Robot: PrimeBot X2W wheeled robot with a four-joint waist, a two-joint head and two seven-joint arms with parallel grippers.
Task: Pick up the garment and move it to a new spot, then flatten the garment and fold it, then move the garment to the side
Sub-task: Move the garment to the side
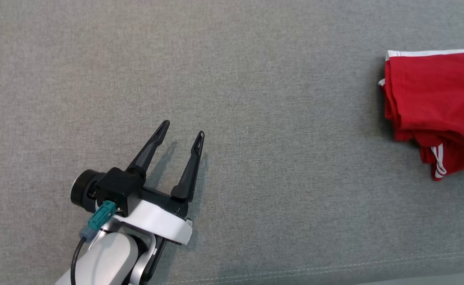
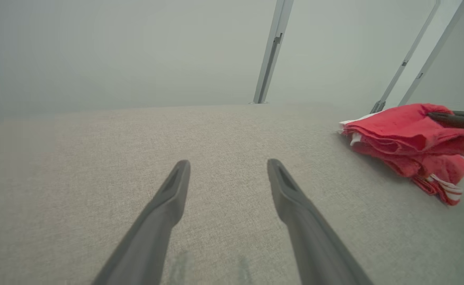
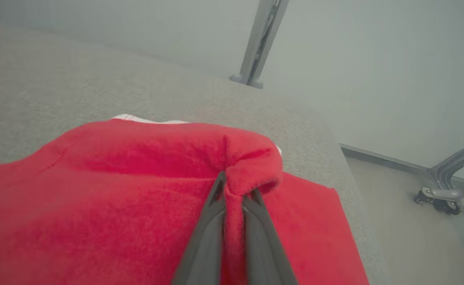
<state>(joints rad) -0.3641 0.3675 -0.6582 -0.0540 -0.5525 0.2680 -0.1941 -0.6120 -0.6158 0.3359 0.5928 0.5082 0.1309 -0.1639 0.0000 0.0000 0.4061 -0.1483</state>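
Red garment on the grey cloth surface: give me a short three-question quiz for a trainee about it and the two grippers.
1. True or false: the left gripper holds the red garment.
2. The right gripper is: A open above the garment; B shut on a fold of it; C pressing it flat with open fingers.
3. Fill in: the garment's trim is ____ in colour.
Key: 1 false, it is open and apart from the garment; 2 B; 3 white.

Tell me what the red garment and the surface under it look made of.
Red garment: soft matte knit, probably cotton jersey; it folds limply and puckers where the right gripper pinches it. Surface: grey woven fabric, matte, likely upholstery; fine weave and a stitched seam show.
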